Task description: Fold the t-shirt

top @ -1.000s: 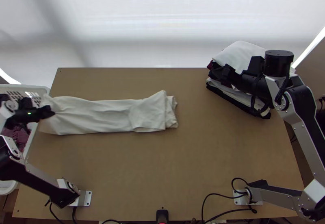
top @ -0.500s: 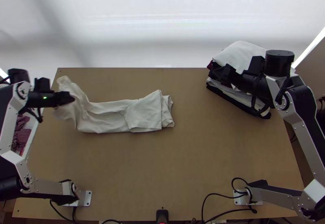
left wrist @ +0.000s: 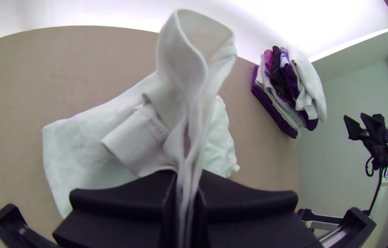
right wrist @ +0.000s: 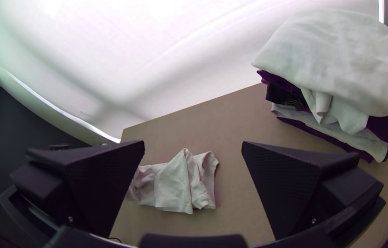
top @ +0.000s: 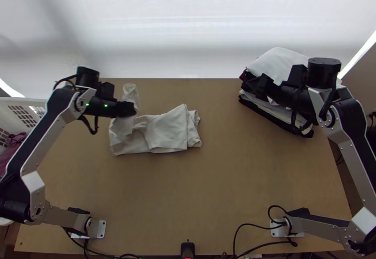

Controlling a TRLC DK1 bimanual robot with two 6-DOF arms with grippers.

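Observation:
In the top view the left gripper (top: 128,109) holds a raised end of the white t-shirt (top: 167,132) over the shirt's left part. The rest lies on the table as a folded band with its right end doubled over. From the left wrist, the left gripper (left wrist: 187,206) is shut on gathered cloth of the t-shirt (left wrist: 88,147), a loop standing up beyond the fingers. My right gripper (top: 256,86) is beside the clothes stack at the back right; in the right wrist view the right gripper (right wrist: 194,156) stands open with nothing between its fingers.
The stack of folded clothes (top: 275,64) stands at the table's back right, partly under the right arm. A white basket (top: 23,106) with dark red cloth stands at the left edge. Bare tabletop (top: 188,188) lies in front of the shirt.
My left gripper has carried the shirt's left end rightward from beside the basket, and the flat part on the table has become shorter. The right arm has kept still.

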